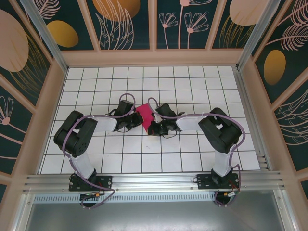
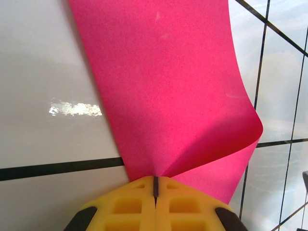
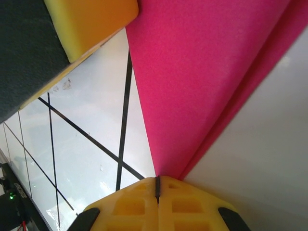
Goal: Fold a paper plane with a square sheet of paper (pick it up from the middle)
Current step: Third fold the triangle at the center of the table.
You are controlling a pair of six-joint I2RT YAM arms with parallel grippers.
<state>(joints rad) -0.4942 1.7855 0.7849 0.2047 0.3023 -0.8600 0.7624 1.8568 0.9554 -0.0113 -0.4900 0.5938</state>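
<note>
Magenta-pink square sheet of thin paper (image 1: 145,114) sits at the middle of the white grid-tiled tabletop (image 1: 192,149), bent over on itself in a soft curl. From the tabletop's left side, the yellow-padded left gripper (image 2: 155,185) pinches one folded point of it. From the tabletop's right side, the right gripper (image 3: 157,185) pinches another.

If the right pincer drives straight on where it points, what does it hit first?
The square sheet of paper the right pincer grips leads the way; past it, likely a yellow pad of the left pincer, sitting slightly off that line. Depth unclear.
</note>
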